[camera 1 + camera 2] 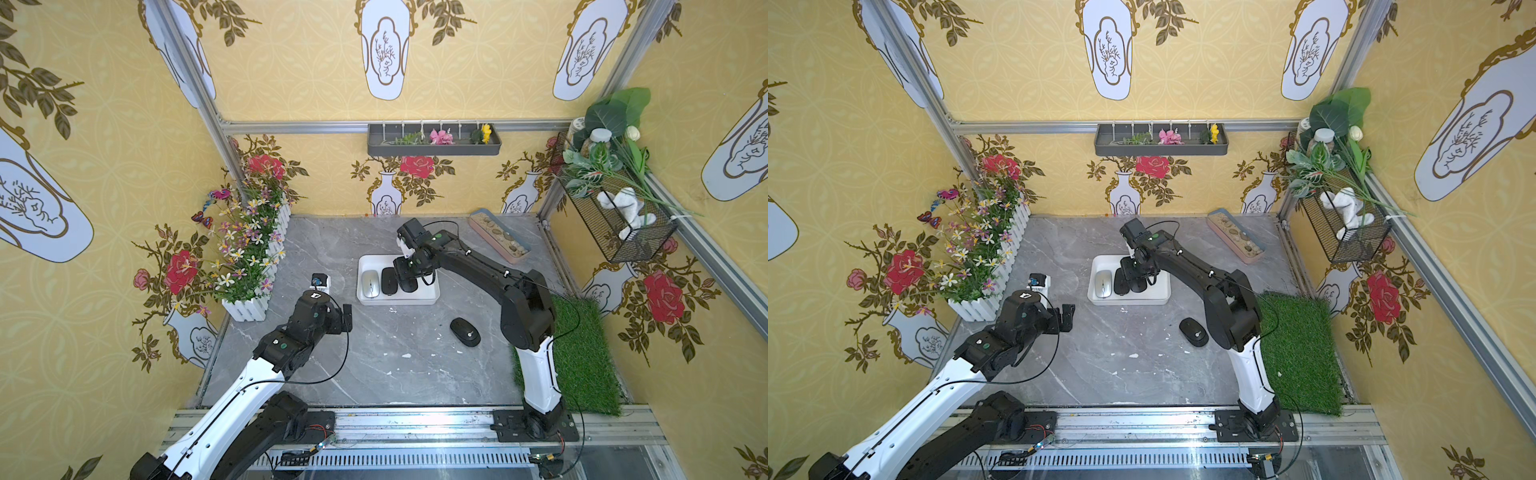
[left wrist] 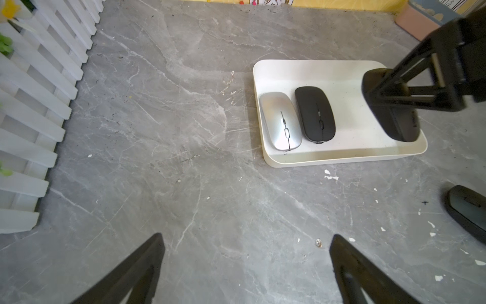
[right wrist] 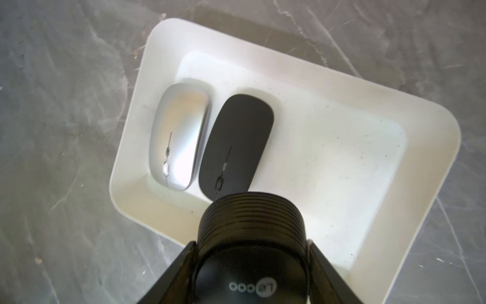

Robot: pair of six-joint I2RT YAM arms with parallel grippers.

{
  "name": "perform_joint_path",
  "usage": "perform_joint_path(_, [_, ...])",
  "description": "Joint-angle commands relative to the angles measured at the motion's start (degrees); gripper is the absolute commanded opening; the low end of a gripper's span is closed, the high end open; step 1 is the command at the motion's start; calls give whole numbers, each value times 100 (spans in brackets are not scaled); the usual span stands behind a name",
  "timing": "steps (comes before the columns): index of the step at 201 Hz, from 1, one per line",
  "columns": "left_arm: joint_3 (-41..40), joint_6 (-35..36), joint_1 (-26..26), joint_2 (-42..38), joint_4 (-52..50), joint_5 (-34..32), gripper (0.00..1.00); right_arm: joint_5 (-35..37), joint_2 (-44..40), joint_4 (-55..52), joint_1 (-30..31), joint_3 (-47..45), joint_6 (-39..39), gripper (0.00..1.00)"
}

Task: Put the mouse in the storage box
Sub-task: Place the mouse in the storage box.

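The white storage box [image 1: 432, 296] [image 1: 1129, 301] lies mid-table, with a silver mouse [image 1: 369, 284] [image 3: 178, 136] and a black mouse [image 1: 388, 281] [image 3: 236, 142] side by side in its left half. My right gripper [image 1: 406, 274] [image 3: 251, 247] is shut on a third, black mouse [image 2: 399, 126] [image 3: 252, 223], held tilted above the box's bare right half [image 3: 328, 144]. Another black mouse [image 1: 465, 331] [image 1: 1193, 331] [image 2: 468, 208] lies on the table, nearer the front than the box. My left gripper [image 1: 347, 318] [image 2: 246, 263] hovers open over bare table left of the box, with nothing between its fingers.
A white-fenced flower planter [image 1: 249, 257] lines the table's left edge. A pink-and-blue pebble tray [image 1: 498, 235] sits at the back right. A green grass mat [image 1: 582, 353] covers the front right, round the right arm's base.
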Motion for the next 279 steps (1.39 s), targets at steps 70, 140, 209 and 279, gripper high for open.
perform_joint_path(70, [-267,-249,-3,-297,148,68,100,894,929,-353,-94,510,918,62])
perform_joint_path(140, [-200,-392,-5,-152,104,149,100,881,1260,-163,-112,548,1104,64])
perform_joint_path(209, [-162,-471,-6,-106,10,129,100,449,1417,77,-133,571,1298,69])
perform_joint_path(279, [-59,-505,-3,178,17,140,100,159,1321,190,-231,631,1391,83])
